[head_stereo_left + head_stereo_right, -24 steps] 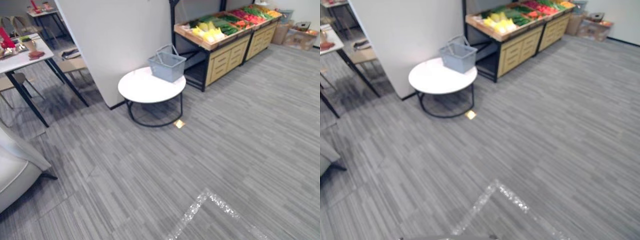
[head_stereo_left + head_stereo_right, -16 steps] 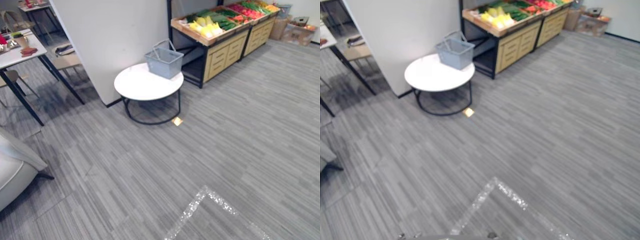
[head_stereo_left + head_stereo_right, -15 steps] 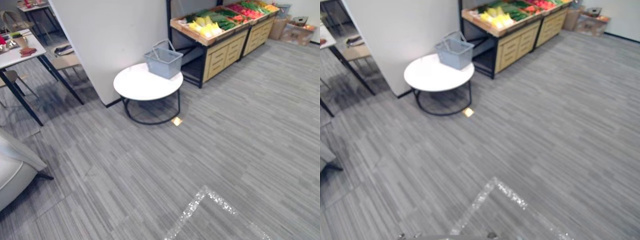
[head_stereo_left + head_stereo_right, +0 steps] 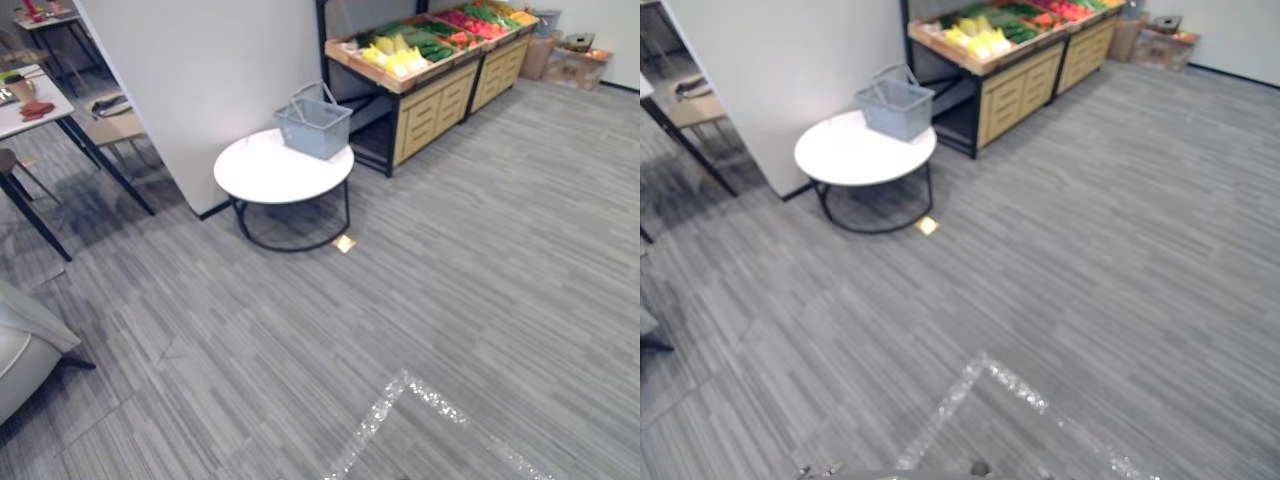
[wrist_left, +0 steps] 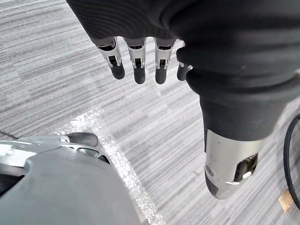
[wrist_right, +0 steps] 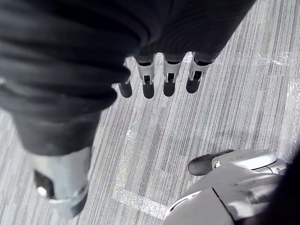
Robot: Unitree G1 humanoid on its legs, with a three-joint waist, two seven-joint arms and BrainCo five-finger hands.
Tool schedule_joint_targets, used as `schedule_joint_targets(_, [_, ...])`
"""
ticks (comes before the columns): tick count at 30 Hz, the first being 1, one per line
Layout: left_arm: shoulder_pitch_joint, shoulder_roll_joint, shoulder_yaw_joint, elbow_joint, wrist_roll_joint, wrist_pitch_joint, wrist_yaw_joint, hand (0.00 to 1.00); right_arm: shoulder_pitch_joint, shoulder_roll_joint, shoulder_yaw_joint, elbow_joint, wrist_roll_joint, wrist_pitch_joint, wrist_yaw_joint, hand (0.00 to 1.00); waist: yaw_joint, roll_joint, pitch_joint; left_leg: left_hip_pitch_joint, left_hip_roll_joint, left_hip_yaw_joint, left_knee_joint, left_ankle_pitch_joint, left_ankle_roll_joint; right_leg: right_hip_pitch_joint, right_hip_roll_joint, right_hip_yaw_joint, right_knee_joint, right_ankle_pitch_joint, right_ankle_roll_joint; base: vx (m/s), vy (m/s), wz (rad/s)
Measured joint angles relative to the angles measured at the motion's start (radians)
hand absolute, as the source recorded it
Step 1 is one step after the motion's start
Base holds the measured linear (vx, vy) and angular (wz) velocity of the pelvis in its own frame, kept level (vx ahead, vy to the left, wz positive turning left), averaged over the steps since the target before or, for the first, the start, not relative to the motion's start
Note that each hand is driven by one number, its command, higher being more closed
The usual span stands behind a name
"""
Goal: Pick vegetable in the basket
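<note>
A grey wire-handled basket (image 4: 313, 124) stands on a round white table (image 4: 270, 172) across the room. Behind it a wooden stand (image 4: 432, 98) carries yellow, green and red vegetables (image 4: 408, 50). My left hand (image 5: 140, 61) hangs over the grey carpet, fingers straight and holding nothing. My right hand (image 6: 164, 75) hangs the same way over the carpet, fingers relaxed and empty. Both hands are far from the basket and the stand.
A white wall panel (image 4: 200, 70) stands left of the round table. A dark-legged table (image 4: 30, 120) and a chair (image 4: 112, 125) are at the far left. A small yellow tag (image 4: 344, 243) lies on the floor. Boxes (image 4: 570, 60) sit far right. A shiny tape mark (image 4: 400, 400) crosses the carpet.
The whole picture has shifted left, so the camera has moved. The basket, table and stand keep their places relative to each other.
</note>
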Motion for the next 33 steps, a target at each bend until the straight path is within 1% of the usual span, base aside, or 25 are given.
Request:
schedule_joint_targets(6, [-0.001, 0.004, -0.024, -0.083, 0.0, -0.022, -0.014, 0.0, 0.008, -0.001, 0.033, -0.055, -0.011, -0.015, 0.021, 0.0, 0.0, 0.0, -0.001, -0.013, 0.002, -0.002, -0.004, 0.0, 0.0, -0.011, 0.004, -0.004, 0.005, 0.001, -0.001, 0.01, -0.023, 0.01])
schedule_joint_targets(9, [-0.015, 0.006, -0.033, -0.094, 0.0, -0.03, -0.015, 0.0, 0.005, -0.004, 0.064, -0.061, -0.041, -0.018, 0.025, 0.0, -0.002, -0.005, -0.003, -0.013, 0.001, -0.002, -0.005, 0.0, -0.001, -0.011, 0.002, -0.005, 0.005, 0.001, -0.002, 0.0, 0.0, 0.0])
schedule_joint_targets(13, [-0.026, 0.007, -0.039, -0.094, 0.0, -0.036, -0.014, 0.0, 0.005, -0.006, 0.081, -0.061, -0.043, -0.018, 0.038, 0.0, -0.004, -0.016, -0.002, -0.014, -0.002, -0.001, -0.005, -0.002, -0.003, -0.014, 0.0, -0.003, 0.005, 0.001, -0.002, -0.01, -0.004, -0.01])
schedule_joint_targets(16, [-0.031, 0.004, -0.04, -0.091, 0.0, -0.036, -0.014, 0.0, 0.005, -0.006, 0.08, -0.059, -0.042, -0.016, 0.042, 0.0, -0.005, -0.017, -0.002, -0.017, -0.003, 0.006, -0.004, -0.006, -0.009, -0.024, -0.002, 0.004, 0.002, 0.003, -0.003, -0.04, -0.013, -0.07])
schedule_joint_targets(17, [-0.032, 0.003, -0.039, -0.091, 0.0, -0.035, -0.013, 0.0, 0.005, -0.006, 0.078, -0.057, -0.041, -0.015, 0.042, 0.0, -0.005, -0.016, -0.002, -0.019, -0.003, 0.01, -0.004, -0.007, -0.011, -0.027, -0.001, 0.006, 0.0, 0.007, -0.009, -0.03, -0.02, -0.11])
schedule_joint_targets(20, [-0.052, 0.001, -0.035, -0.066, 0.003, -0.018, -0.007, 0.0, 0.005, -0.004, 0.05, -0.053, -0.041, -0.012, 0.043, 0.0, -0.007, -0.011, 0.004, -0.024, -0.001, 0.026, 0.007, -0.009, -0.015, -0.029, -0.001, 0.017, 0.005, 0.007, -0.009, -0.02, -0.031, -0.12])
schedule_joint_targets(21, [-0.061, -0.002, -0.027, -0.06, 0.003, -0.017, -0.006, 0.0, 0.004, 0.0, 0.029, -0.052, -0.041, -0.01, 0.042, 0.0, -0.009, -0.01, 0.012, -0.034, 0.006, 0.031, 0.03, -0.018, -0.028, -0.035, 0.001, 0.021, 0.01, 0.003, -0.013, -0.02, -0.046, -0.17])
schedule_joint_targets(22, [-0.065, -0.001, -0.015, -0.062, 0.002, -0.017, -0.005, 0.0, -0.004, 0.006, 0.028, -0.046, -0.041, -0.006, 0.043, 0.0, -0.007, -0.013, 0.028, -0.063, 0.021, 0.052, 0.103, -0.034, -0.053, -0.058, -0.001, 0.028, 0.055, -0.026, -0.04, -0.03, -0.088, -0.18])
schedule_joint_targets(23, [-0.066, -0.001, 0.004, -0.067, 0.001, -0.017, -0.004, 0.0, -0.012, 0.011, 0.028, -0.036, -0.041, -0.003, 0.042, 0.0, -0.007, -0.026, 0.037, -0.1, 0.034, 0.06, 0.193, -0.042, -0.065, -0.074, -0.007, 0.029, 0.095, -0.054, -0.053, -0.05, -0.107, -0.16])
schedule_joint_targets(24, [-0.066, 0.002, 0.017, -0.076, 0.0, -0.017, -0.004, 0.0, -0.014, 0.013, 0.029, -0.025, -0.041, 0.0, 0.042, 0.0, -0.008, -0.038, 0.045, -0.138, 0.048, 0.063, 0.286, -0.043, -0.067, -0.084, -0.013, 0.031, 0.125, -0.077, -0.065, -0.03, -0.172, -0.03])
schedule_joint_targets(25, [-0.064, 0.006, 0.031, -0.095, 0.0, -0.018, -0.005, 0.0, -0.007, 0.01, 0.026, -0.011, -0.04, 0.004, 0.041, 0.0, -0.006, -0.043, 0.053, -0.213, 0.093, 0.058, 0.483, -0.044, -0.067, -0.083, -0.012, 0.032, 0.164, -0.111, -0.078, 0.0, -0.197, -0.02])
schedule_joint_targets(26, [-0.063, 0.003, 0.044, -0.102, 0.0, -0.018, -0.006, 0.0, -0.004, 0.006, 0.024, -0.011, -0.038, 0.004, 0.041, 0.0, -0.005, -0.04, 0.058, -0.249, 0.123, 0.051, 0.58, -0.041, -0.063, -0.079, -0.003, 0.029, 0.179, -0.123, -0.087, 0.02, -0.187, -0.11])
schedule_joint_targets(27, [-0.059, -0.011, 0.073, -0.118, -0.002, -0.018, -0.007, 0.0, -0.005, -0.005, 0.016, -0.012, -0.033, 0.004, 0.039, 0.0, -0.004, -0.017, 0.078, -0.31, 0.19, 0.041, 0.751, -0.013, -0.02, -0.066, 0.023, 0.031, 0.206, -0.145, -0.104, 0.04, -0.14, -0.22])
schedule_joint_targets(28, [-0.059, -0.022, 0.103, -0.123, -0.002, -0.018, -0.009, 0.0, -0.013, -0.011, 0.004, -0.013, -0.033, 0.004, 0.035, 0.0, -0.002, -0.007, 0.099, -0.356, 0.214, -0.003, 0.871, 0.043, 0.035, -0.047, 0.04, 0.043, 0.224, -0.161, -0.118, 0.04, -0.082, -0.29])
schedule_joint_targets(29, [-0.058, -0.025, 0.118, -0.124, -0.01, -0.018, -0.009, 0.0, -0.018, -0.012, 0.005, -0.015, -0.032, 0.004, 0.032, 0.0, 0.001, -0.002, 0.101, -0.387, 0.205, -0.035, 0.916, 0.04, 0.032, -0.039, 0.043, 0.054, 0.233, -0.171, -0.125, 0.08, -0.084, -0.33])
schedule_joint_targets(30, [-0.049, -0.035, 0.132, -0.13, -0.035, -0.017, -0.009, 0.0, -0.031, -0.018, 0.008, -0.016, -0.032, 0.005, 0.021, 0.0, 0.003, 0.0, 0.102, -0.429, 0.163, -0.096, 0.952, -0.002, 0.007, -0.036, 0.039, 0.076, 0.253, -0.185, -0.139, 0.17, -0.072, -0.31])
schedule_joint_targets(31, [-0.047, -0.039, 0.135, -0.132, -0.05, -0.018, -0.008, 0.0, -0.051, -0.022, 0.008, -0.014, -0.032, 0.005, 0.02, 0.0, 0.006, -0.001, 0.103, -0.467, 0.105, -0.144, 0.906, -0.042, -0.002, -0.034, 0.025, 0.091, 0.252, -0.188, -0.141, 0.19, -0.054, -0.34])
schedule_joint_targets(32, [-0.047, -0.037, 0.134, -0.131, -0.061, -0.017, -0.009, 0.0, -0.062, -0.023, 0.008, -0.014, -0.032, 0.005, 0.02, 0.0, 0.014, -0.005, 0.105, -0.476, 0.085, -0.147, 0.859, -0.055, -0.002, -0.033, 0.02, 0.103, 0.252, -0.191, -0.139, 0.18, -0.03, -0.41])
schedule_joint_targets(33, [-0.043, -0.036, 0.131, -0.13, -0.068, -0.017, -0.007, 0.0, -0.073, -0.025, 0.014, -0.015, -0.032, 0.004, 0.02, 0.0, 0.029, -0.007, 0.109, -0.487, 0.07, -0.131, 0.777, -0.057, 0.001, -0.025, 0.016, 0.125, 0.247, -0.196, -0.136, 0.16, -0.013, -0.48])
